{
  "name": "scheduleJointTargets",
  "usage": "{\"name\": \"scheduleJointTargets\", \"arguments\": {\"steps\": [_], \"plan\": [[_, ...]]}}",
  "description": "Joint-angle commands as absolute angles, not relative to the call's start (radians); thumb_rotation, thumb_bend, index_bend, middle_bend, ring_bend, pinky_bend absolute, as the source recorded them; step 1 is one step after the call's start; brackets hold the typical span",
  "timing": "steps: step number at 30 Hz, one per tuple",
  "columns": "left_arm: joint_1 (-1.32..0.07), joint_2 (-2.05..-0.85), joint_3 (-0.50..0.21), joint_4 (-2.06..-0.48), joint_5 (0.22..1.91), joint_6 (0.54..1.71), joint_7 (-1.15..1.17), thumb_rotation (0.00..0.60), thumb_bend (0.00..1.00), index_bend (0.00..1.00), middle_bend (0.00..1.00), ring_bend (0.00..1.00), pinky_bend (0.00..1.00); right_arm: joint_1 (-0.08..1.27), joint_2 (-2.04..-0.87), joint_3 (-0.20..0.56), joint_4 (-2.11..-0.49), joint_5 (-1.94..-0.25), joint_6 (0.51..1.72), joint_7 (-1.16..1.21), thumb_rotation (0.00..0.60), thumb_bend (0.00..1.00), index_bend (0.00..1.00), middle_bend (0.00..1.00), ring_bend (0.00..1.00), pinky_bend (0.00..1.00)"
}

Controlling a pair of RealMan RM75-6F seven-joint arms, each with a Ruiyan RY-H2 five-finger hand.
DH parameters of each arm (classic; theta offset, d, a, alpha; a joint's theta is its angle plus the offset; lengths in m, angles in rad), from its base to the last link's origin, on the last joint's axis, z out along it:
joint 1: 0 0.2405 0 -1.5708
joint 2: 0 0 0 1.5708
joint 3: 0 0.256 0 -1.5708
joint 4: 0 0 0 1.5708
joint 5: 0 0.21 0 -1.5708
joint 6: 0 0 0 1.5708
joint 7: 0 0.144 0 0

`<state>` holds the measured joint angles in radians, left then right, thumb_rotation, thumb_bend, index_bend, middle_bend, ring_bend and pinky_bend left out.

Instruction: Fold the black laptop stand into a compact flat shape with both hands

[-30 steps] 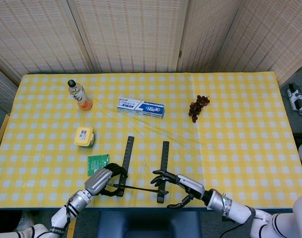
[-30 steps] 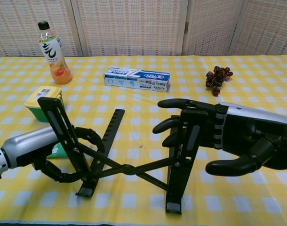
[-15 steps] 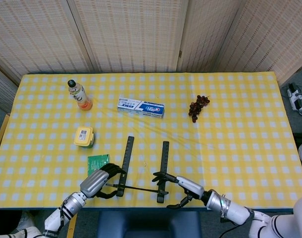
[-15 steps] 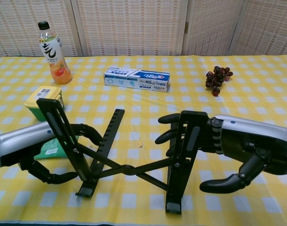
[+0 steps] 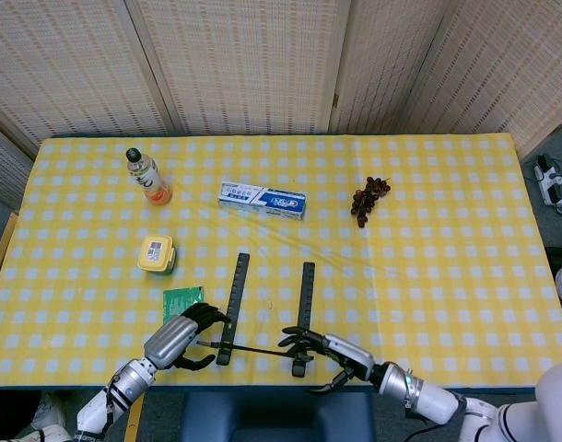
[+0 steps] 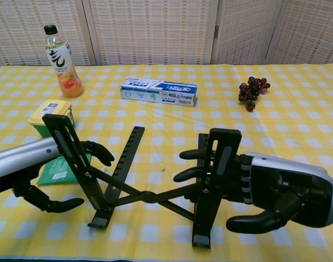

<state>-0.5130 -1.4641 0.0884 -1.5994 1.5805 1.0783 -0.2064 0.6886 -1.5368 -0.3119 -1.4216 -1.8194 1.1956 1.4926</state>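
Both hands (image 6: 24,174) (image 6: 275,191) by near table edge (image 5: 263,385), fingers spread, off laptop stand (image 6: 150,188).

1. The head view looks steeply down from high above the near edge, taking in the whole yellow-checked cloth-covered tabletop (image 5: 428,276) and the woven screens behind it.
2. The chest view sits low at the near edge, facing down at a slant across the tabletop (image 6: 297,114), very close to the nearest things.
3. Both views share the black folding metal laptop stand (image 5: 263,308) (image 6: 150,180), the plastic bottle of orange drink (image 5: 148,178) (image 6: 60,54), the blue-and-white toothpaste box (image 5: 263,199) (image 6: 159,91) and the bunch of dark red grapes (image 5: 368,200) (image 6: 251,90).
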Motion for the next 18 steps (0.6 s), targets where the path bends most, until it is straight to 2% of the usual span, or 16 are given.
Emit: {"name": "scheduleJointTargets", "arguments": {"steps": [1,8,12,18], "plan": [[-0.512,-1.463,0.087,-1.601,1.579,1.078,-0.204,0.600,0.37,0.23,0.25,0.15,0.12,0.687,-1.573,-0.335,-1.375,-1.831,1.221,1.638,0.600,0.26,0.10,0.17,0.20,0.13],[-0.511,-1.461,0.086,-1.605,1.579,1.077,-0.205,0.600,0.37,0.23,0.25,0.14,0.12,0.671,-1.599,-0.349,-1.330,-1.813,1.237,1.792,0.600,0.26,0.10,0.17,0.20,0.13],[-0.510,-1.462,0.085,-1.605,1.579,1.075,-0.206,0.600,0.37,0.23,0.25,0.14,0.12,0.664,-1.608,-0.351,-1.310,-1.814,1.243,1.799,0.600,0.26,0.10,0.17,0.20,0.13],[-0.508,-1.460,0.083,-1.606,1.581,1.080,-0.209,0.600,0.37,0.23,0.25,0.14,0.12,0.635,-1.600,-0.314,-1.304,-1.822,1.282,1.534,0.600,0.26,0.09,0.16,0.19,0.13]]}}
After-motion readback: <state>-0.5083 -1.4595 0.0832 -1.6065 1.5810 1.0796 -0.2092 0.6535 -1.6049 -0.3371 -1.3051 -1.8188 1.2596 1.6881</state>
